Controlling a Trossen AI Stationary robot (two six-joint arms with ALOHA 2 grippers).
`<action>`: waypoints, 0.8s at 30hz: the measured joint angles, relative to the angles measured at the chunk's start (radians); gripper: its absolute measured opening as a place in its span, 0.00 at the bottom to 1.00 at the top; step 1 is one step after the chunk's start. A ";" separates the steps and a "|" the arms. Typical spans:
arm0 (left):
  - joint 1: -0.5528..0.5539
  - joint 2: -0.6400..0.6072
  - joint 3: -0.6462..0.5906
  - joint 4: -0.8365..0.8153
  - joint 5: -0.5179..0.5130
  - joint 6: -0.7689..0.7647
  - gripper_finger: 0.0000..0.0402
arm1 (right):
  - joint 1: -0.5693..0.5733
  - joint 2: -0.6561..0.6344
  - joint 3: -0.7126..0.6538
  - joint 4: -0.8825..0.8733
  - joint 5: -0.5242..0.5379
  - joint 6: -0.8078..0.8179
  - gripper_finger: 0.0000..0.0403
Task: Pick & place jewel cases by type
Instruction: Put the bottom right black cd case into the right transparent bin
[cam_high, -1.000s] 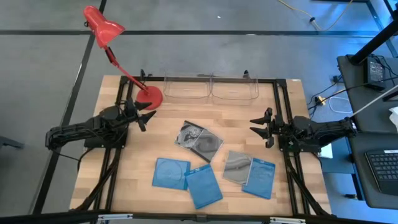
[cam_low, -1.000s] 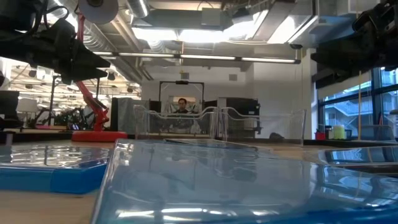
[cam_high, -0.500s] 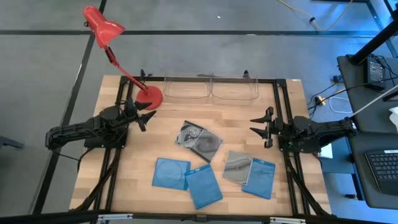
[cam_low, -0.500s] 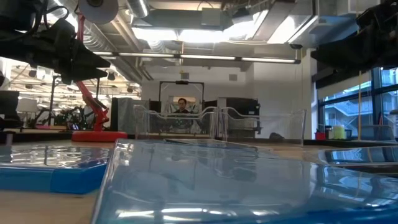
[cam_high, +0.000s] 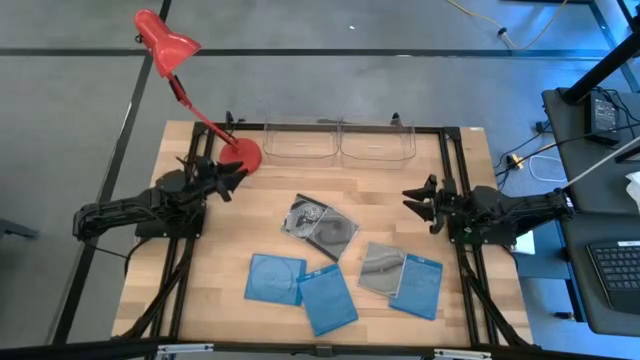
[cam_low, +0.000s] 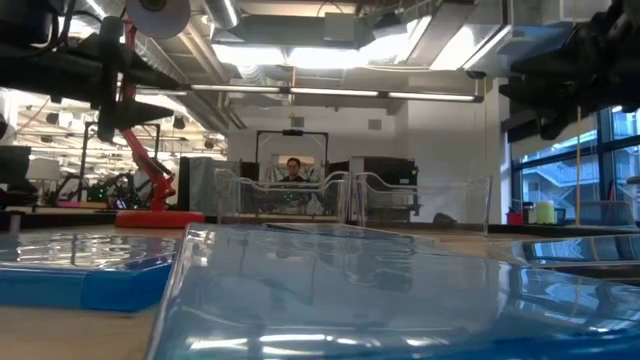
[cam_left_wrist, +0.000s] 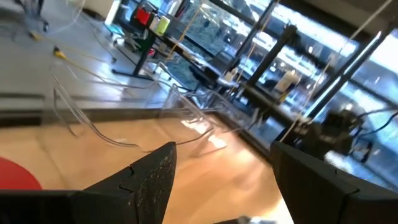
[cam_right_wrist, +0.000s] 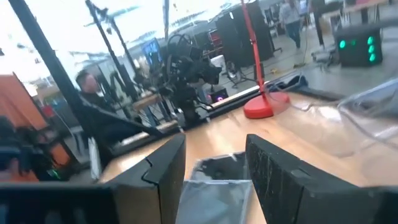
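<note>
six jewel cases (cam_high: 320, 228) lie mid-table, none sorted into the clear trays (cam_high: 340, 142). left gripper (cam_high: 232, 178) fingers wide, empty, near the lamp base (cam_high: 240, 156). right gripper (cam_high: 420, 203) part-open, empty. suggest descending squarely over one unstacked case's edges.

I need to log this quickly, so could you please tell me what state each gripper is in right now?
Left gripper: open, holding nothing, near the red lamp.
Right gripper: open, holding nothing, at the table's right side.

Two matte black jointed arms; left gripper (cam_high: 222, 183), right gripper (cam_high: 424, 205) two-fingered.
</note>
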 joint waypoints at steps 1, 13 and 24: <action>0.000 0.000 0.000 0.004 0.000 -0.017 0.64 | 0.000 0.000 0.000 0.000 0.000 0.011 0.43; -0.012 0.079 0.000 0.193 0.043 -0.061 0.64 | -0.001 0.000 0.000 0.021 0.240 0.071 0.43; -0.017 0.401 0.012 0.368 0.173 -0.202 0.64 | -0.001 0.000 0.000 0.021 0.252 0.400 0.43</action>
